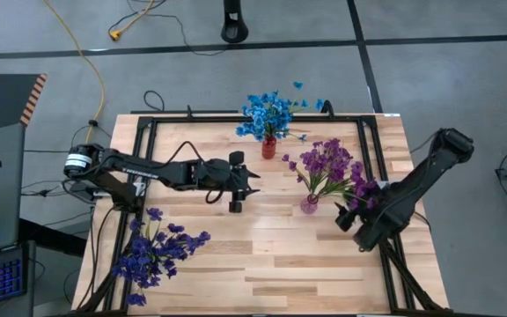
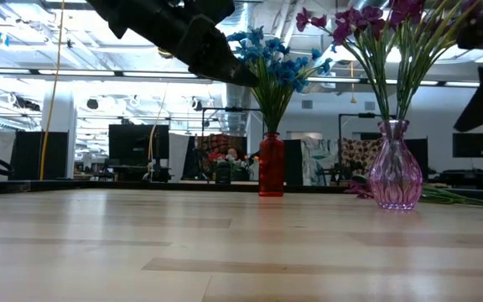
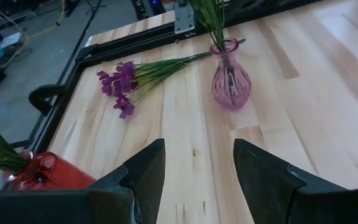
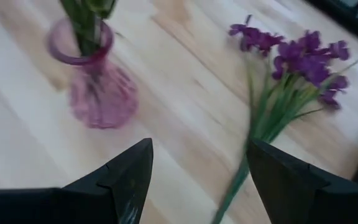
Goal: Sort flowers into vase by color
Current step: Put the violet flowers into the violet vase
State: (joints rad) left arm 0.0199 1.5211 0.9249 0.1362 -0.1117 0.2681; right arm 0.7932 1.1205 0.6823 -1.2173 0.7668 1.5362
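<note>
A red vase (image 1: 269, 147) at the far middle of the table holds blue flowers (image 1: 267, 114). To its right, a pink glass vase (image 1: 309, 205) holds magenta flowers (image 1: 324, 165). A loose bunch of magenta flowers (image 4: 297, 56) lies flat on the table beside the pink vase. A heap of dark indigo flowers (image 1: 157, 251) lies at the near left. My left gripper (image 3: 197, 168) hovers open over the table's middle, pointing toward the pink vase (image 3: 230, 81). My right gripper (image 4: 197, 177) is open above the stem ends of the loose magenta bunch, holding nothing.
A black metal frame (image 1: 148, 119) runs along the table's far, left and right edges. Bare wood lies at the near middle and near right of the table (image 1: 324, 273). Beyond the far edge, the room shows in the low view.
</note>
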